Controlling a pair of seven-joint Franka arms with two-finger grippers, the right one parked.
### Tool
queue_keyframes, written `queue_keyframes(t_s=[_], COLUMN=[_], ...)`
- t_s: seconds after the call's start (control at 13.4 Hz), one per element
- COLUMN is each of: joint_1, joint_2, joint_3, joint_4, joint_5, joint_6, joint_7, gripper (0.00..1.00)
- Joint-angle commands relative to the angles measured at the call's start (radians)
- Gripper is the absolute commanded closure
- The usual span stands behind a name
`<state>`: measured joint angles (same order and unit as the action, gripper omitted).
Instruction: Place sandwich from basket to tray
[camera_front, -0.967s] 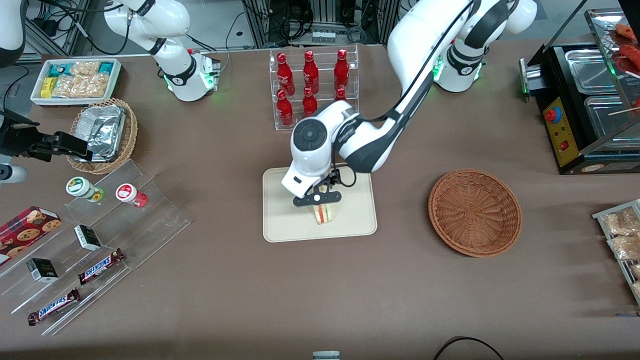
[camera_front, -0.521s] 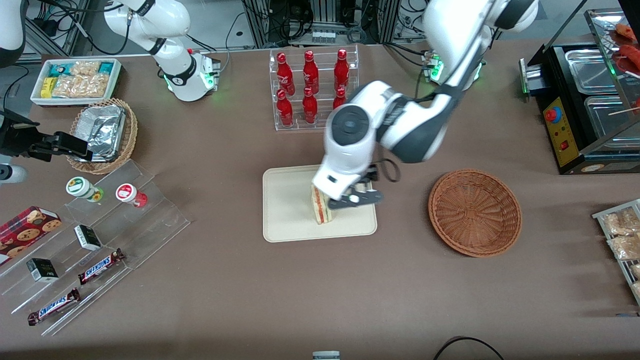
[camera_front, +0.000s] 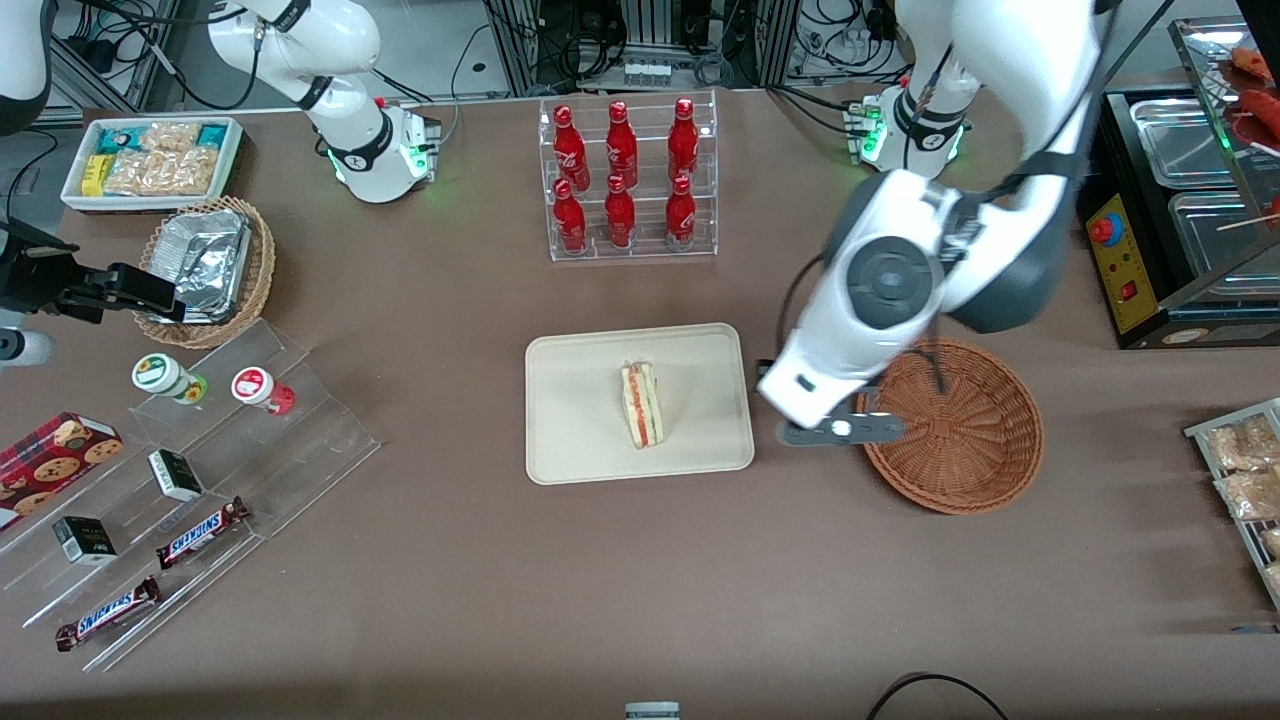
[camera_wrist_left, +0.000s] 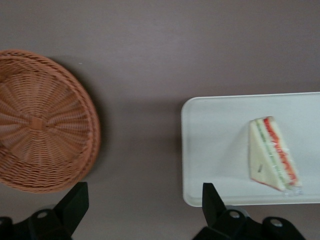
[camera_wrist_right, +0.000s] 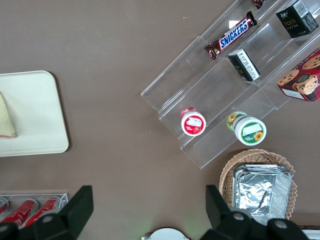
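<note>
1. Front view: the hand (camera_front: 840, 430) is seen raised above the brown surface (camera_front: 640, 580), over the gap between the tray (camera_front: 580, 440) and the basket (camera_front: 950, 425), just at the basket's rim.
2. The sandwich (camera_front: 641, 405) is seen lying on the tray, well apart from the hand, toward the parked arm's end of the surface from it. No contact between the two is seen.
3. In the left wrist view the hand's two dark fingers (camera_wrist_left: 70, 205) are seen spread wide apart with nothing between them; only bare surface shows in the gap.
4. In the same view the sandwich (camera_wrist_left: 274, 161) is seen resting flat on the tray (camera_wrist_left: 210, 150), near one of its long edges, while the basket (camera_wrist_left: 40, 120) is seen empty beside the other finger.
5. The sandwich's long axis is seen in the front view running from farther from the camera to nearer it, roughly parallel to the tray's short sides.
6. Its layered cut edge, striped red, orange and green, is turned upward; the pale bread side is turned toward the parked arm's end.
7. The wedge is seen to widen toward its end farther from the front camera.
8. The sandwich sits around the tray's middle, slightly toward the hand's side of it.
</note>
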<state>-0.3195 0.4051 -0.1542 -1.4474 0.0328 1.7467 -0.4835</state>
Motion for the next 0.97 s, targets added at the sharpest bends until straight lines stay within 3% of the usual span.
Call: queue_keyframes(t_s=[0.0,0.52,0.89], joint_1=[0.077,0.227,0.290], joint_2=[-0.122,-0.331,-0.403], joint_3=[-0.008,-0.005,-0.002], joint_4=[-0.132,-0.301,-0.280], joint_5=[-0.016,-0.030,-0.030], joint_6=[-0.003,-0.071,-0.210], joint_7=[0.116,0.342,0.428], gripper=[0.00,0.00,0.00])
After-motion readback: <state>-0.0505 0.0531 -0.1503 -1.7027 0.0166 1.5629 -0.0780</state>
